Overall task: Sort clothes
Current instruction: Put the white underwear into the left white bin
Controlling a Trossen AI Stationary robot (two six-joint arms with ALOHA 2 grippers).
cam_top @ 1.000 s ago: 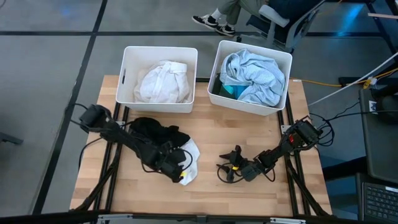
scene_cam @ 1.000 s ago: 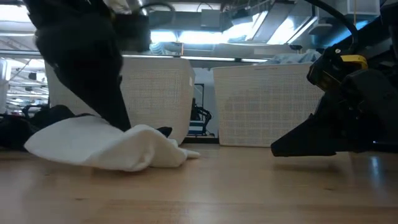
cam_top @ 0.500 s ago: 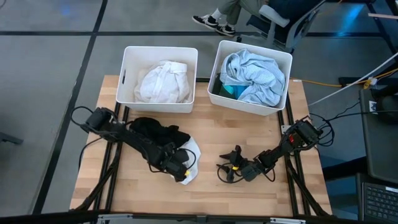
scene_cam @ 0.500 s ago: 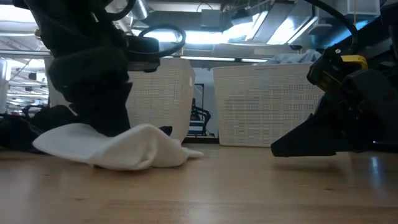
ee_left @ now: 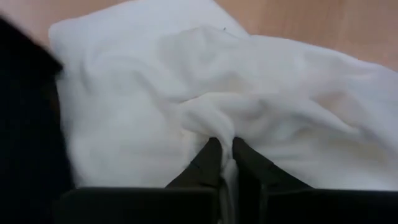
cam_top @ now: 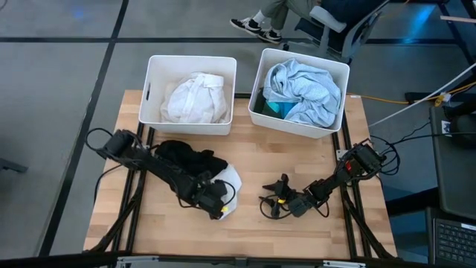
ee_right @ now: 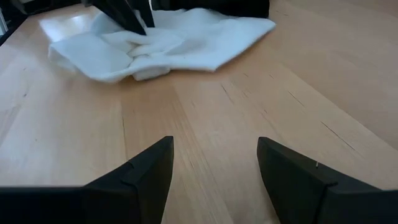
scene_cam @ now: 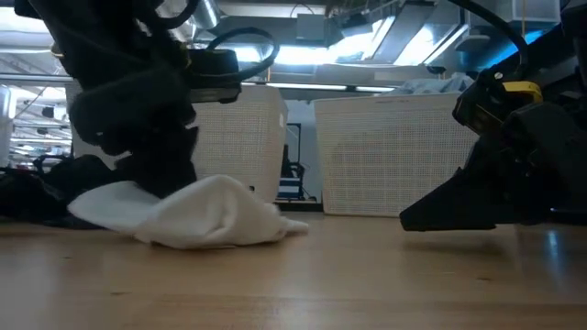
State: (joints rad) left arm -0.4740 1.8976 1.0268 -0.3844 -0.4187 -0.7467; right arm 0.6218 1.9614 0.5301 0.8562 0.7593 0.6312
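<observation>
The left pincer [ee_left: 222,151] has closed, pinching a fold of the white garment [cam_top: 229,181] on the table [cam_top: 297,156], bunching it ready to lift. The right pincer [ee_right: 214,158] rests spread.

Grey floor [cam_top: 59,67] surrounds the wooden table [cam_top: 253,231]; ceiling lights [scene_cam: 275,55], perhaps, glow behind.

Seen from above, the left arm [cam_top: 160,173] covers part of the black garment [cam_top: 186,155] and most of the white cloth [cam_top: 230,179]. The teal garment [cam_top: 269,109] is largely buried under the pale blue one [cam_top: 305,89] in the right bin [cam_top: 342,97]. A seated person [cam_top: 260,18] is cut off by the frame's top edge, only legs and shoes showing. From table height, the left arm [scene_cam: 128,82] blocks much of the left bin [scene_cam: 248,137]. The left wrist view is blurred.
</observation>
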